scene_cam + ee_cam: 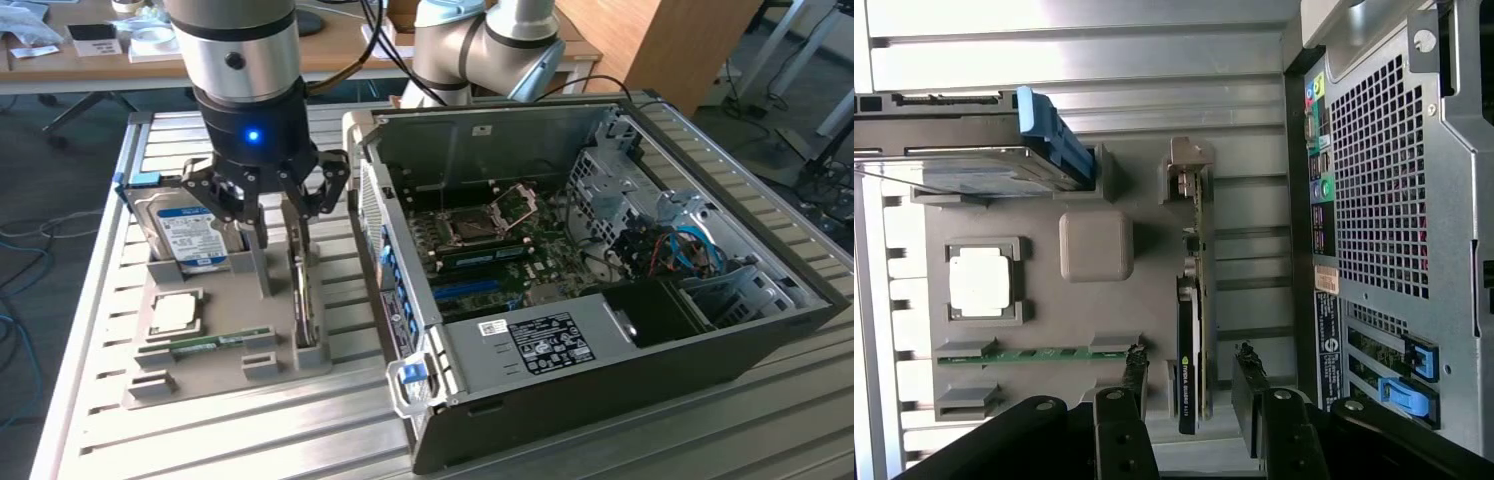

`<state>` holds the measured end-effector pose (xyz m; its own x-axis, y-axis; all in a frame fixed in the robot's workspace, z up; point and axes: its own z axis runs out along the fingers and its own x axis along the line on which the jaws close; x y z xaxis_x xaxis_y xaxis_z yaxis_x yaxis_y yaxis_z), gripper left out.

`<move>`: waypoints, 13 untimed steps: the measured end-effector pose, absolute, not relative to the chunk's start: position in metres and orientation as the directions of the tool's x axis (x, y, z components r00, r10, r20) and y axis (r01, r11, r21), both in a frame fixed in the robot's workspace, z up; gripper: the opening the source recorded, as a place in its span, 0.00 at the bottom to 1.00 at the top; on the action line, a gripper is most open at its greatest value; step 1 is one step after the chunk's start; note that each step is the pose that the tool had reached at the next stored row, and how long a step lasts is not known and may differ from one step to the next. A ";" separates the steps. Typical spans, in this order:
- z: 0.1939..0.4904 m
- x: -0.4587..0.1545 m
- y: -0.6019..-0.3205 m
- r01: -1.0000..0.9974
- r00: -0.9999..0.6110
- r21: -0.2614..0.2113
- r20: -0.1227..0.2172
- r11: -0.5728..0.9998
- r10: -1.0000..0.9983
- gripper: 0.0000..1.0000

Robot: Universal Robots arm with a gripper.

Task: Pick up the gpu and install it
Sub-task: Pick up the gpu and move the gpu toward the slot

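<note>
While I watch from my desk, the gripper [280, 272] hangs low over the grey parts tray [220, 385] with its jaws spread, one finger on each side of the gpu [307, 312]. In the wrist view I can see a strip of tray between the card and each of the fingers [1137, 370], so nothing is pinched and the card is not lifted. The gpu stands on its long edge in a slot along the side of the tray nearest the computer case [601, 370], with a slim metal bracket at one end. On the same tray, toward the exterior view's left, the blue-labelled hard drive [187, 235] stands in its own slot. Nearer the camera, a square processor chip [176, 312] lies flat in its recess and a green memory stick [200, 345] stands on its long edge in slotted holders, well apart from the fingers. The case lies on its side just beside the tray with its panel off and the motherboard [494, 260] exposed. Tray and case both rest on a slotted aluminium table [267, 445]
</note>
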<state>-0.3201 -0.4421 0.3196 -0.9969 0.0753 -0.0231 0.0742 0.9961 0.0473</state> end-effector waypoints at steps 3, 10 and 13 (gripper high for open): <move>0.318 -0.320 -0.442 0.074 -0.997 0.048 -0.023 0.996 0.075 0.47; 0.309 -0.320 -0.442 0.074 -0.997 0.047 -0.023 0.996 0.075 0.47; 0.304 -0.320 -0.442 0.074 -0.997 0.047 -0.023 0.996 0.075 0.47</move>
